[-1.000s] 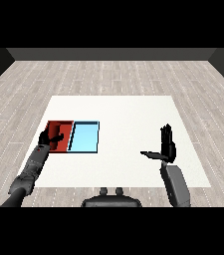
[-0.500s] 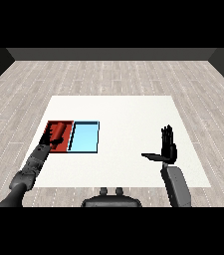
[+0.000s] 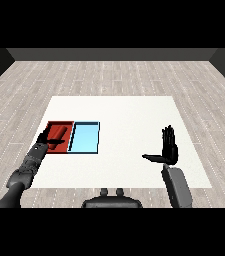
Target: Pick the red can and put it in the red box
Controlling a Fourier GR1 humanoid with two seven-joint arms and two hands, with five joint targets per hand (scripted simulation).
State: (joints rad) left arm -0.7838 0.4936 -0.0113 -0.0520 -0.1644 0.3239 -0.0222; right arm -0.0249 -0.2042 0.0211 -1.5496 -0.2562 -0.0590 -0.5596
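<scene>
The red can (image 3: 60, 132) lies on its side inside the red tray (image 3: 64, 124) at the table's left. My left hand (image 3: 46, 138) rests over the tray's near left part, right beside the can. Its fingers are spread and its thumb reaches across over the can's near part, not curled round it. Part of the can's near end is hidden by that hand. My right hand (image 3: 169, 148) hovers over the right side of the table, far from both trays. Its fingers point straight up, its thumb sticks out to the left, and it holds nothing.
The light blue tray (image 3: 85, 138) lies directly right of the red tray, sharing a wall with it. The white table (image 3: 129, 115) stretches between the trays and my right hand. Wooden floor surrounds the table.
My left hand has slid back toward the near left of the red tray, mostly off the can, which stays lying in the tray. My right hand has sunk slightly.
</scene>
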